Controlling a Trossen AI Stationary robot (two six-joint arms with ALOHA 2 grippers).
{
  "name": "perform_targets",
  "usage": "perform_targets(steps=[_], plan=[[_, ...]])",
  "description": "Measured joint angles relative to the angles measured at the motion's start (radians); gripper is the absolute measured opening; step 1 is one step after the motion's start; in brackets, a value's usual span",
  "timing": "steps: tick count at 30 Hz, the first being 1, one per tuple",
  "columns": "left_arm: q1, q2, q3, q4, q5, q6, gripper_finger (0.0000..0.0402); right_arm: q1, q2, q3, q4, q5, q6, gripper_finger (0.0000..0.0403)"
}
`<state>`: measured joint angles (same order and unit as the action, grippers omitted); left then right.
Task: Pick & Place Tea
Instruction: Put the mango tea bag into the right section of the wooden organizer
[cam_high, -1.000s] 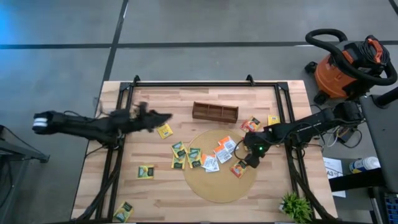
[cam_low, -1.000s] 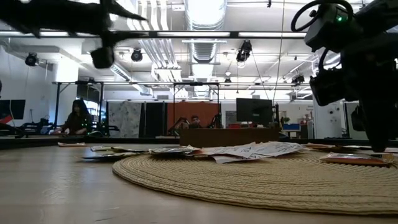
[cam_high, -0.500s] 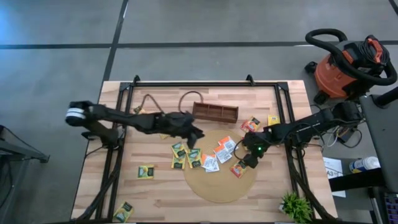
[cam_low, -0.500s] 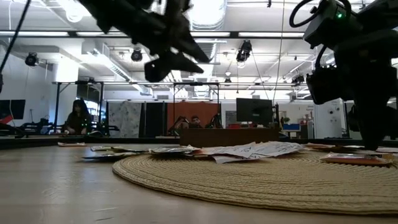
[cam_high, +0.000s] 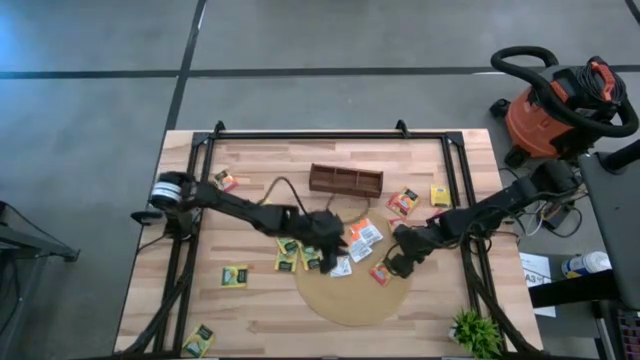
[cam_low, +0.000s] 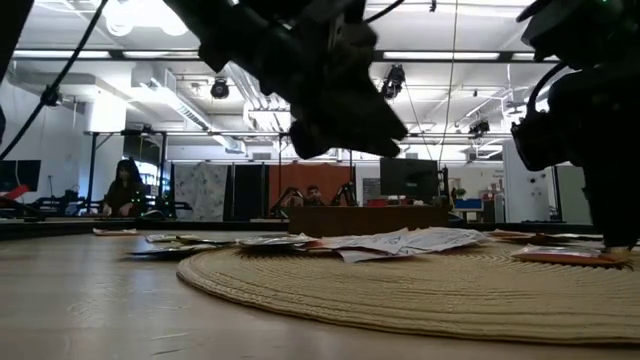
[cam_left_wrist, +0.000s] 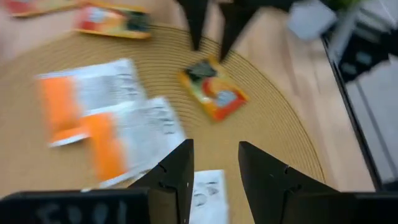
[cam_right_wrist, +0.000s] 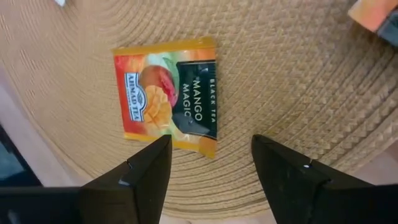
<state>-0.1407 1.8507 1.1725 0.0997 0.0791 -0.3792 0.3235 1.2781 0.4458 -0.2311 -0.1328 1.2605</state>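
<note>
Tea sachets lie flat on the wooden table (cam_high: 250, 310) and on the round woven mat (cam_high: 350, 295). White-and-orange sachets (cam_high: 362, 236) (cam_left_wrist: 106, 118) are on the mat's far part. Yellow-green sachets (cam_high: 288, 246) lie at the mat's left rim. An orange mango sachet (cam_right_wrist: 166, 93) (cam_left_wrist: 213, 93) lies on the mat's right part. My left gripper (cam_high: 343, 246) (cam_left_wrist: 214, 171) hangs open above the white sachets. My right gripper (cam_high: 388, 266) (cam_right_wrist: 211, 165) stands open just over the mango sachet, fingers pointing down. Neither touches anything.
A long brown wooden compartment box (cam_high: 345, 180) stands just beyond the mat. More sachets lie at the far right (cam_high: 404, 200) (cam_high: 440, 193), far left (cam_high: 226, 180) and near left (cam_high: 235, 276) (cam_high: 200, 338). A black frame (cam_high: 320, 135) edges the table. A small plant (cam_high: 475, 330) sits at the near right corner.
My left gripper has swept from the table's left side toward the right, out over the mat, coming down and rolling as it went; it stays open. My right gripper has shifted a little toward the near edge and turned slightly over the mango sachet.
</note>
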Motion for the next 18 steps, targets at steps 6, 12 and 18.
perform_targets(steps=[6,12,18], plan=[[-0.04,0.149,0.13,-0.005,0.006,0.071,0.0121,0.004,0.041,0.002,0.097,0.006,0.034,0.0224],[-0.058,0.243,0.261,-0.053,0.038,0.047,0.0121,0.008,0.079,0.03,0.102,0.003,0.043,0.0224],[-0.064,0.26,0.331,-0.19,0.039,0.068,0.0121,0.008,0.07,0.049,0.093,0.006,0.041,0.0224]])
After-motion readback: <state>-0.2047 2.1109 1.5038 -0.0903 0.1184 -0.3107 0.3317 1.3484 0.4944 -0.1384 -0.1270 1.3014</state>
